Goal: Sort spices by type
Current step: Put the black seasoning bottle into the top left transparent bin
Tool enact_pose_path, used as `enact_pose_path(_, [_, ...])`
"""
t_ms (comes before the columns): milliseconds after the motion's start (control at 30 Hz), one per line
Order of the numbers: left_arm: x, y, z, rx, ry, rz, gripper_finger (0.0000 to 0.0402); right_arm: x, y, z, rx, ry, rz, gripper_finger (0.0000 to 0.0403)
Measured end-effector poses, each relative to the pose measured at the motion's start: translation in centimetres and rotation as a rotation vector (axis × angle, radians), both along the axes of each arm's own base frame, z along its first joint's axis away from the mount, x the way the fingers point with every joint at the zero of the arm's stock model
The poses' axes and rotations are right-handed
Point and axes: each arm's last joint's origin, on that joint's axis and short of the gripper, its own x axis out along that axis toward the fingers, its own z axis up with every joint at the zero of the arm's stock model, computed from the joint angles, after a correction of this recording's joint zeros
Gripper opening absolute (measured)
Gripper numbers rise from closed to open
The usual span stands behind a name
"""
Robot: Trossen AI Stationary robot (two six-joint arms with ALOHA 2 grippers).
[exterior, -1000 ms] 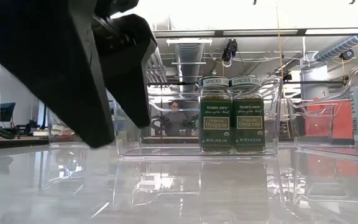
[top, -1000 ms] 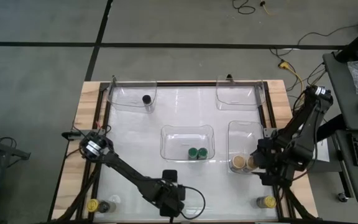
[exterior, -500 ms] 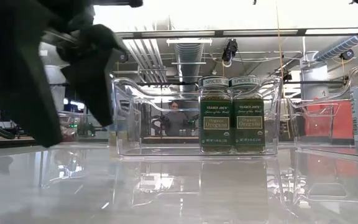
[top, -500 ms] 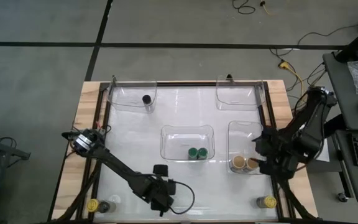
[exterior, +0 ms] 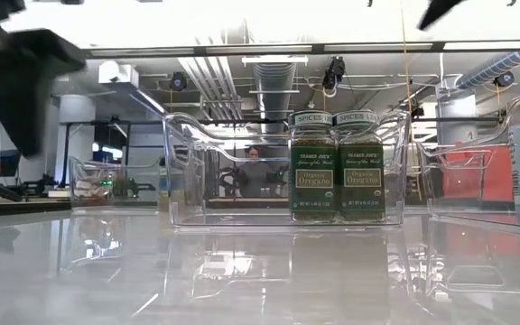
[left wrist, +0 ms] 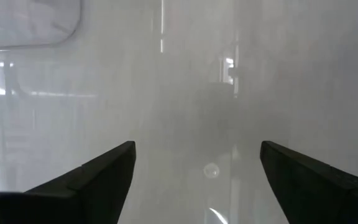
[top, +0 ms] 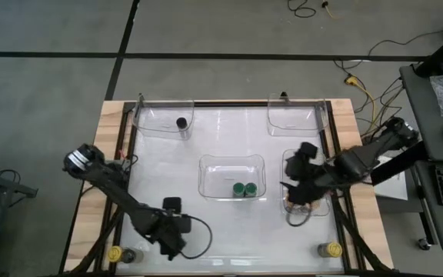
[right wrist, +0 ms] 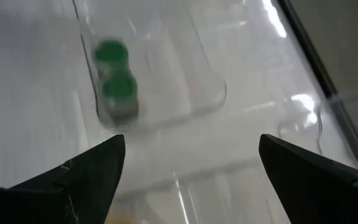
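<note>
Four clear trays on the worktop: one at the far-left corner (top: 162, 121) holding a black-lidded jar (top: 181, 122), one at the far edge right of centre (top: 292, 115), a centre tray (top: 231, 176) with two green-lidded jars (top: 244, 189) side by side touching, labels reading oregano in the low view (exterior: 335, 167), and a tray by the right edge (top: 301, 165) partly covered by the right arm. Yellow-lidded jar (top: 114, 253) at near-left corner, another (top: 329, 250) at near-right corner, both outside trays. Tan jars partly visible, mostly hidden under the right arm. Left gripper (top: 173, 242) low over near edge, left of centre, arm stretched diagonally from left side; fingers (left wrist: 92, 177) spread, nothing between. Right gripper (top: 298, 185) over the right-edge tray, pointing toward centre tray; fingers (right wrist: 79, 177) apart, empty. A person shows in the room behind the table (exterior: 255, 171).
</note>
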Motion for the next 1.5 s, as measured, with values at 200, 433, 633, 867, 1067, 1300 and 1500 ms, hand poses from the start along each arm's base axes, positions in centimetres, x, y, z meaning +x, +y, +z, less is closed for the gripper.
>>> enact_pose_path(200, [-3.3,0.0,3.3,-0.015,-0.040,-0.066,0.0305,5.2,-1.0,0.7,-0.033,-0.068,-0.001,0.0361])
enact_pose_path(433, [-8.0,-1.0,7.4,-0.127,-0.079,-0.040,0.0315,11.3,-1.6,-0.4,-0.040,-0.090,-0.012,0.0361])
enact_pose_path(633, [-10.9,-3.1,11.4,-0.272,-0.134,-0.110,0.0333,15.7,-0.8,-0.1,-0.065,-0.112,0.014,0.0361])
enact_pose_path(867, [-13.1,-4.8,11.1,-0.303,0.023,-0.133,0.0347,19.8,0.2,1.5,-0.096,-0.174,0.066,0.0361])
enact_pose_path(1067, [-13.6,-5.2,10.0,-0.321,0.008,-0.109,0.0364,21.9,0.4,2.0,-0.126,-0.197,0.099,0.0361])
enact_pose_path(1300, [-14.2,-5.8,8.5,-0.354,0.005,-0.104,0.0368,23.1,0.2,1.5,-0.139,-0.187,0.107,0.0361])
enact_pose_path(1500, [-14.5,-5.5,7.3,-0.325,0.025,-0.067,0.0369,23.3,0.1,1.2,-0.129,-0.187,0.091,0.0361])
